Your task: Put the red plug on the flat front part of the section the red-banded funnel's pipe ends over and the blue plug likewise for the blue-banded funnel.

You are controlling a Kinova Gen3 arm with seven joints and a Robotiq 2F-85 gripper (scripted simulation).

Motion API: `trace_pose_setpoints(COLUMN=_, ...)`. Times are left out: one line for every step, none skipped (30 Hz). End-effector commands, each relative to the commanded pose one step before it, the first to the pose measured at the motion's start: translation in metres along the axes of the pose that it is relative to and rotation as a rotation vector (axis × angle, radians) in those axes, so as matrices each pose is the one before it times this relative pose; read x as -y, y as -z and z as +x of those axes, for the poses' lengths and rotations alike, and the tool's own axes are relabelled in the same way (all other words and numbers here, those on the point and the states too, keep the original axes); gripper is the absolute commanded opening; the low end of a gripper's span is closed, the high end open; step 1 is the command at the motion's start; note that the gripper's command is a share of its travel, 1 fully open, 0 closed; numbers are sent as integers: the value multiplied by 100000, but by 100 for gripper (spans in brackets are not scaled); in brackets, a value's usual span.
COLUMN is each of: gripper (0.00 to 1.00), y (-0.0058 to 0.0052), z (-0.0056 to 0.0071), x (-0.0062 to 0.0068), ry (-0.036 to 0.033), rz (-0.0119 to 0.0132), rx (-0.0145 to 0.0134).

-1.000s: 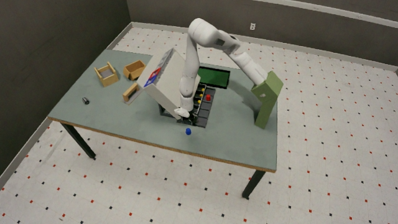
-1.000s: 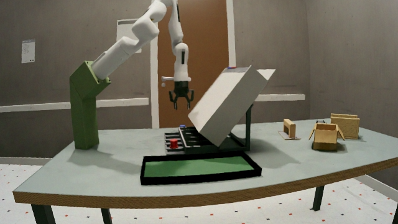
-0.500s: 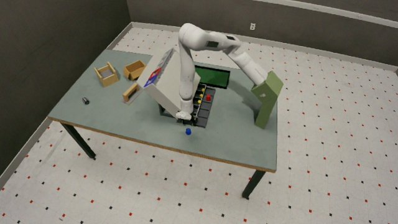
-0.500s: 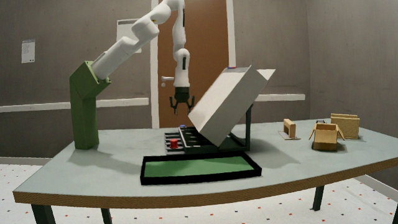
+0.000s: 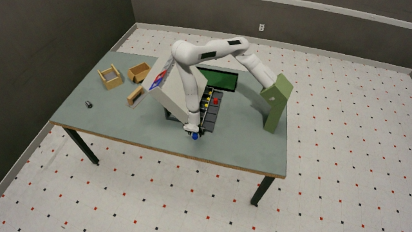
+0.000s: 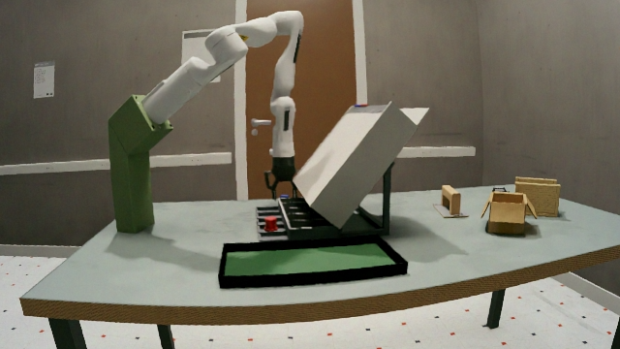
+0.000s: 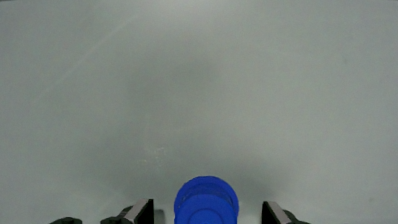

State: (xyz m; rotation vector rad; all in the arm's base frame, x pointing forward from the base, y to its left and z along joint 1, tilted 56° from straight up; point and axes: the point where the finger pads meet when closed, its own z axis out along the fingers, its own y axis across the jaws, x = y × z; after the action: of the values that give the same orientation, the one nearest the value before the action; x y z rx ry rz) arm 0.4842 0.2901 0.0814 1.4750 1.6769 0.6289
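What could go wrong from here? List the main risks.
The claw, open around the blue plug, might nudge or tip it if it descends off-center.

The slanted cover stands close beside the claw, so a sideways move or a lift could bump it.

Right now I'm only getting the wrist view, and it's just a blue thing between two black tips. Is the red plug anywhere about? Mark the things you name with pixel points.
Observer: Yes, the red plug (image 5: 215, 101) (image 6: 270, 223) stands on the flat front part of one of the dark sections.
Operator: And is there anything beside the claw?
Observer: The big pale slanted cover (image 5: 170, 93) (image 6: 356, 160) is right next to the gripper (image 5: 195, 135) (image 6: 285, 195) (image 7: 207, 212).
Operator: Any marbles showing?
Observer: Yellow ones (image 5: 206, 105) show in the compartments, from the top view.
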Motion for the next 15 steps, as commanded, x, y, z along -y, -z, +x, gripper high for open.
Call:
trace_pose_setpoints(gripper=70, y=-1259, z=166, x=13, ry=69, rz=-35, rx=-592)
trace_pose_setpoints(gripper=70, y=0, z=0, x=0, ry=0, rz=0, rx=0)
trace_pose_setpoints(gripper=70, y=0, z=0, x=0, ry=0, rz=0, rx=0)
trace_pose_setpoints(gripper=70, y=0, z=0, x=0, ry=0, rz=0, rx=0)
trace_pose_setpoints(gripper=70, y=0, z=0, x=0, ry=0, rz=0, rx=0)
trace_pose_setpoints(gripper=70, y=0, z=0, x=0, ry=0, rz=0, rx=0)
trace_pose_setpoints(gripper=70, y=0, z=0, x=0, ry=0, rz=0, rx=0)
trace_pose_setpoints(gripper=70, y=0, z=0, x=0, ry=0, rz=0, rx=0)
trace_pose_setpoints(gripper=70, y=0, z=0, x=0, ry=0, rz=0, rx=0)
trace_pose_setpoints(gripper=70, y=0, z=0, x=0, ry=0, rz=0, rx=0)
trace_pose_setpoints(gripper=70, y=0, z=0, x=0, ry=0, rz=0, rx=0)
trace_pose_setpoints(gripper=70, y=0, z=0, x=0, ry=0, rz=0, rx=0)
trace_pose_setpoints(gripper=70, y=0, z=0, x=0, ry=0, rz=0, rx=0)
trace_pose_setpoints(gripper=0, y=32, z=44, x=9, ry=62, rz=-25, rx=-66)
trace_pose_setpoints(gripper=0, y=0, z=0, x=0, ry=0, rz=0, rx=0)
